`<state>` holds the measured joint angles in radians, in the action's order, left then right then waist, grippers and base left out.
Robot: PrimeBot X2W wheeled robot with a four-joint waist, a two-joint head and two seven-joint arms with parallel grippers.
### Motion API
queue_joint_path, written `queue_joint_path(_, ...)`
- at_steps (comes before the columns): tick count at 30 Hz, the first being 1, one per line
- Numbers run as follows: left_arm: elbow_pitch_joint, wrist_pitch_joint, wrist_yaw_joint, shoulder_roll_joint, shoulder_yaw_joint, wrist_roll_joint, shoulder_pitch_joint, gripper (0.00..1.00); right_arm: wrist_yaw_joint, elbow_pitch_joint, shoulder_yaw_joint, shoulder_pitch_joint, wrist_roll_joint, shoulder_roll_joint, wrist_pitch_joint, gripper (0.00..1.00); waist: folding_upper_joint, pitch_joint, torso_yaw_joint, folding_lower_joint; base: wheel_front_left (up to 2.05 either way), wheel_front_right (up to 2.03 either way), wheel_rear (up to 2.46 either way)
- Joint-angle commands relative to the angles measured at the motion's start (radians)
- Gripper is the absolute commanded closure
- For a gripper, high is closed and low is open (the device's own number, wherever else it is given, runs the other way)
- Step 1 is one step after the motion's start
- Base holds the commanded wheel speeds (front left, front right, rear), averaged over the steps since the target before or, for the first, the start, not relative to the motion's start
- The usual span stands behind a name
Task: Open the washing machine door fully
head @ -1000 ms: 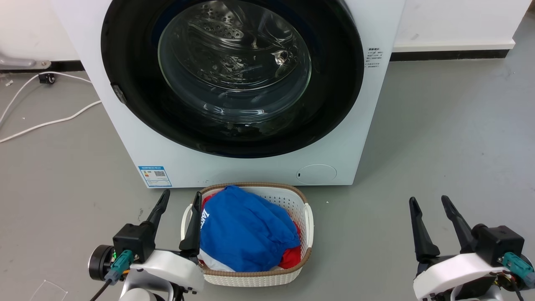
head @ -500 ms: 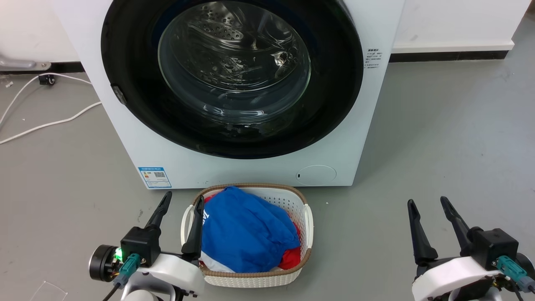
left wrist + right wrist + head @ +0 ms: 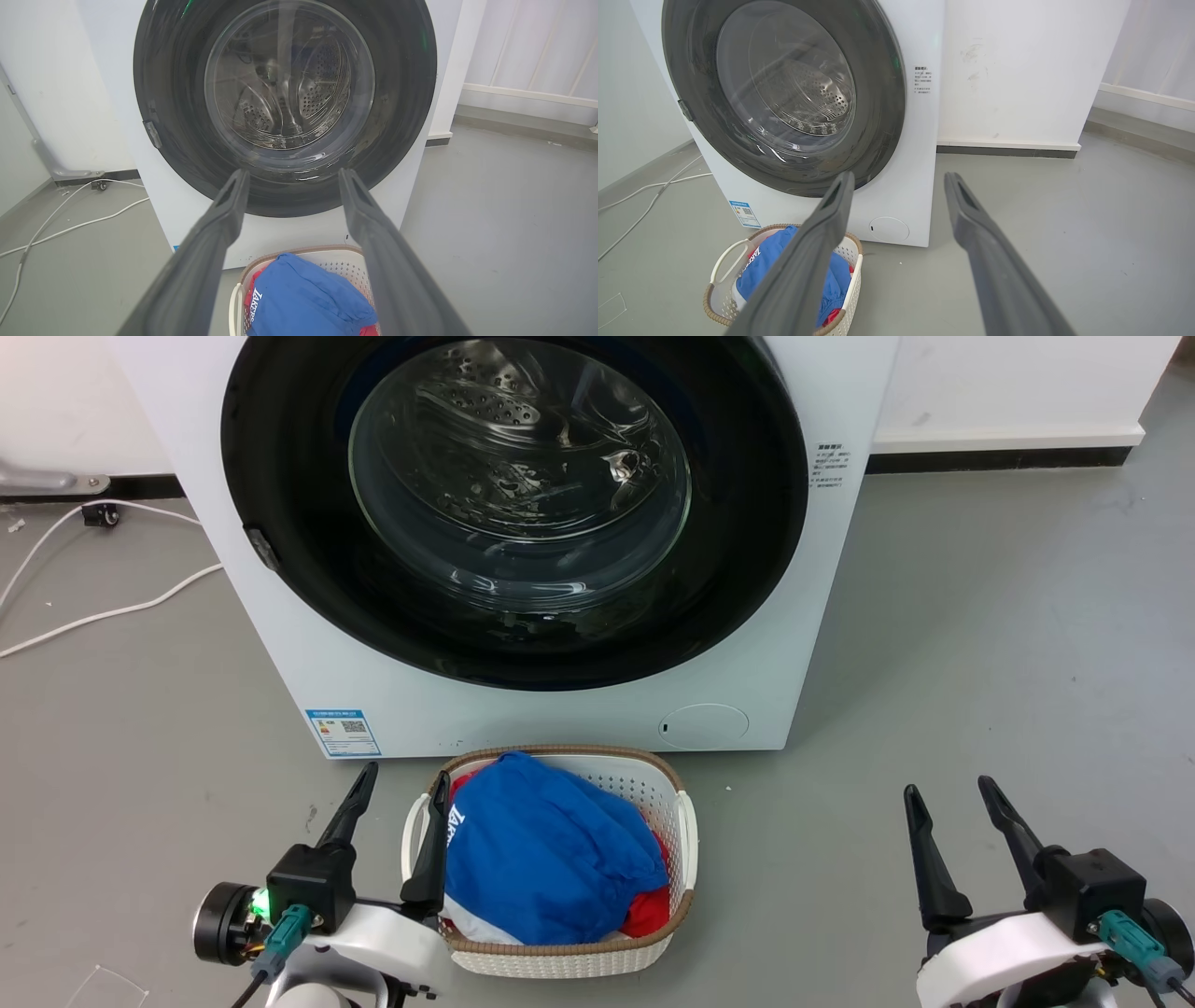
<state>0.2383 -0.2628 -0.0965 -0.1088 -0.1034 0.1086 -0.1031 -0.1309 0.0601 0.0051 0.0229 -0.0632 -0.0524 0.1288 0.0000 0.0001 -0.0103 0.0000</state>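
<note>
Left gripper [image 3: 406, 771] held up in the air, fingers spread, empty, higher than laundry basket [image 3: 688, 821] and short of it. Right gripper [image 3: 948, 786] fingers spread, empty, over grey floor [image 3: 980, 616]. Washing machine door [image 3: 747, 569] closed, ahead of both grippers, well apart. Washing machine [image 3: 560, 719] just behind basket. White cable [image 3: 93, 613] on floor at left. White wall [image 3: 1008, 383] behind.

Bare laundry corner
Grey floor [image 3: 980, 644]; white wall [image 3: 1008, 383] with dark skirting [image 3: 999, 458] at 2 o'clock; white cable [image 3: 103, 611] at 9.
</note>
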Motion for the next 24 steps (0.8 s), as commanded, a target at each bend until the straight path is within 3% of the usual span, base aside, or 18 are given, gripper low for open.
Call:
queue_joint_path(1,0.004,-0.003,-0.005,0.007,0.003,0.003,-0.002,0.0,0.0,0.002,-0.001,0.003,-0.003,0.004,0.006,0.0,0.0,-0.001,0.0,0.0,0.0,0.0,0.0)
queue_joint_path(4,0.009,-0.003,-0.008,0.009,0.009,0.006,-0.001,0.0,0.0,0.007,-0.003,0.002,-0.014,0.004,0.007,0.0,0.0,-0.003,0.0,0.0,0.0,0.0,0.0)
queue_joint_path(5,0.011,-0.003,-0.008,0.009,0.01,0.007,-0.001,0.0,0.0,0.009,-0.003,0.001,-0.022,0.004,0.007,0.51,0.0,-0.003,0.0,0.0,0.0,0.0,0.0)
queue_joint_path(6,0.014,-0.003,-0.007,0.01,0.011,0.007,0.0,0.0,0.0,0.011,-0.003,0.0,-0.024,0.004,0.007,0.7,0.0,-0.003,0.0,0.0,0.0,0.0,0.0)
queue_joint_path(7,0.016,-0.003,-0.007,0.011,0.012,0.006,-0.001,0.0,0.0,0.013,-0.002,-0.001,-0.027,0.004,0.008,1.0,0.0,-0.003,0.0,0.0,0.0,0.0,0.0)
queue_joint_path(13,0.018,-0.003,-0.011,0.014,0.018,0.002,-0.003,0.0,0.0,0.022,-0.002,-0.007,-0.069,0.004,0.007,1.0,0.0,-0.001,-0.002,0.0,0.0,0.0,0.0)
queue_joint_path(15,0.018,-0.003,-0.012,0.015,0.021,-0.001,-0.004,0.0,0.0,0.034,-0.009,-0.01,-0.16,0.003,0.007,1.0,0.0,0.001,-0.003,0.0,0.0,0.0,0.0)
queue_joint_path(16,0.018,-0.003,-0.012,0.017,0.027,-0.001,-0.005,0.0,0.0,0.069,-0.016,-0.021,-0.459,0.003,0.004,1.0,0.0,0.002,-0.006,0.0,0.0,0.0,0.0)
queue_joint_path(21,0.017,-0.003,-0.013,0.023,0.033,-0.003,-0.011,0.0,0.0,0.124,-0.027,-0.058,-1.077,0.003,-0.022,1.0,0.0,0.007,-0.006,0.0,0.0,0.0,0.0)
queue_joint_path(24,0.014,-0.003,-0.013,0.028,0.037,-0.002,-0.012,0.0,0.0,0.15,-0.06,-0.092,-1.379,0.002,-0.05,1.0,0.0,0.011,-0.007,0.0,0.0,0.0,0.0)
